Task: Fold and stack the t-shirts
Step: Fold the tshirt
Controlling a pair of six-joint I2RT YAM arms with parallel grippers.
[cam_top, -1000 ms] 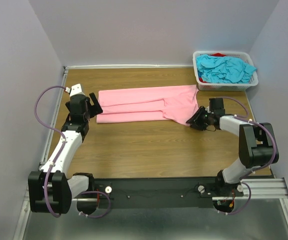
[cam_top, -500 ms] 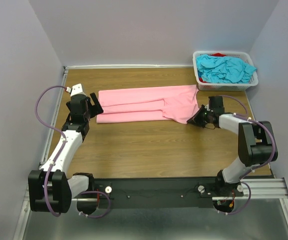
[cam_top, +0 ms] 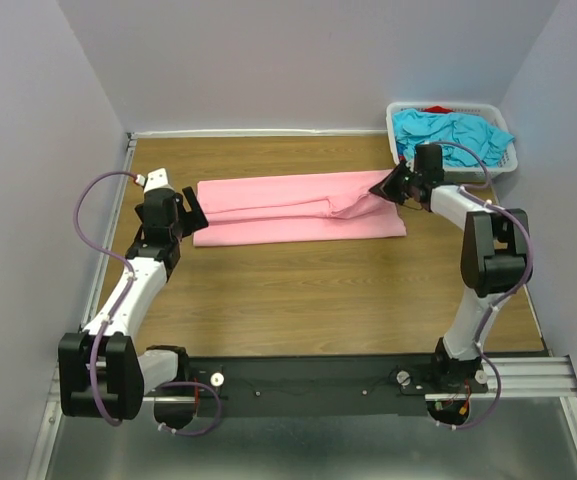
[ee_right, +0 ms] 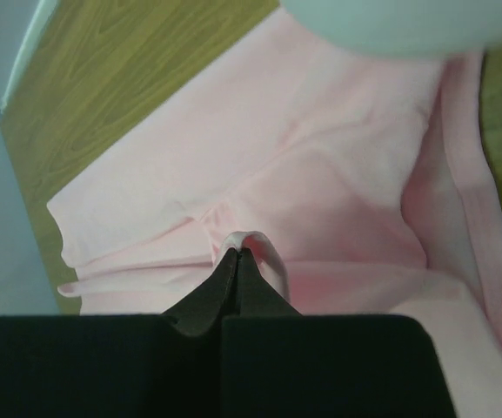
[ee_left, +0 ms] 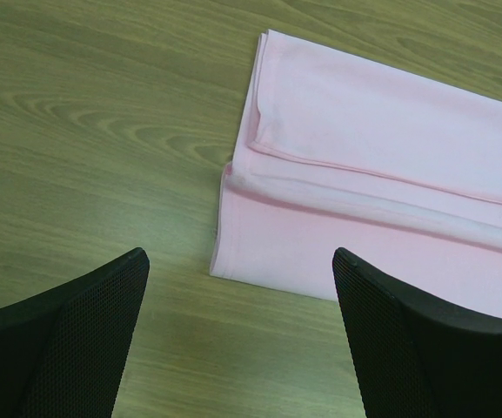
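So the big change over the last second: the right gripper (cam_top: 384,187) has swung from the lower right corner of the pink shirt (cam_top: 278,212) up to its upper right corner, right next to the white basket (cam_top: 404,168), and it dragged cloth along with it. Its wrist view shows the fingers pressed tight together with a little nub of pink fabric pinched at the tips, so it's definitely holding on. The floppy bit that stuck out past the bottom right edge a moment ago is gone now. It's been flipped up and over, and the shirt reads as one long tidy band across the middle of the table (cam_top: 298,300), with just a bump of wrinkles near the pinch. The left gripper (cam_top: 192,212) hasn't really budged. It sits just beside the shirt's left end, fingers spread wide with nothing between them, and its camera looks down on the layered left corner of the cloth. My read is that the tuck on the right side is about done, so what's left is letting go and then folding the band end to end. A turquoise shirt (cam_top: 456,136) and a sliver of a red shirt (cam_top: 436,108) are heaped in the basket at the upper right, so stacking looks a long way off.
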